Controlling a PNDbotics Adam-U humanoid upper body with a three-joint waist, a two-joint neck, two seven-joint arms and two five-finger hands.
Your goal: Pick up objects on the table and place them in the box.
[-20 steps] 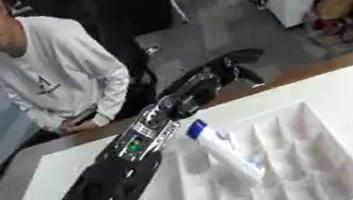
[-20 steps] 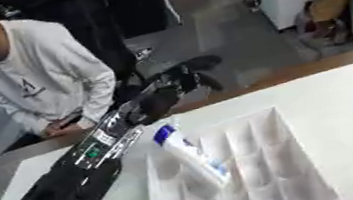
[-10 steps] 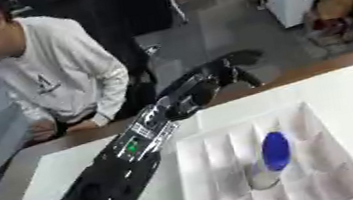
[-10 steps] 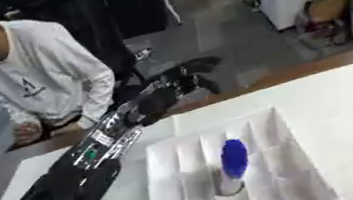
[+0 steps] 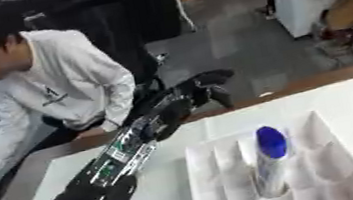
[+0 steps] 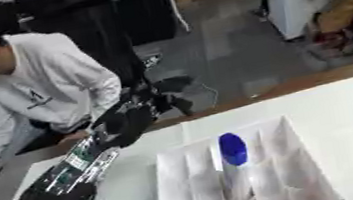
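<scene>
A white tube with a blue cap (image 5: 269, 162) stands upright in a compartment of the white divided box (image 5: 213, 167), cap up. My left hand (image 5: 204, 84) hangs beyond the table's far edge, up and left of the box, apart from the tube, fingers relaxed and holding nothing. Its black arm (image 5: 105, 184) runs across the table from the lower left. My right hand shows in neither view.
The box sits on a white table top (image 6: 340, 106) with a brown edge (image 5: 335, 74) at the far side. A person in a white top (image 5: 64, 94) sits just past the table's far left, close to my left arm.
The tube lay slanted beside my left hand a second ago; it now stands upright in the box, apart from the hand. The camera has shifted a little.
</scene>
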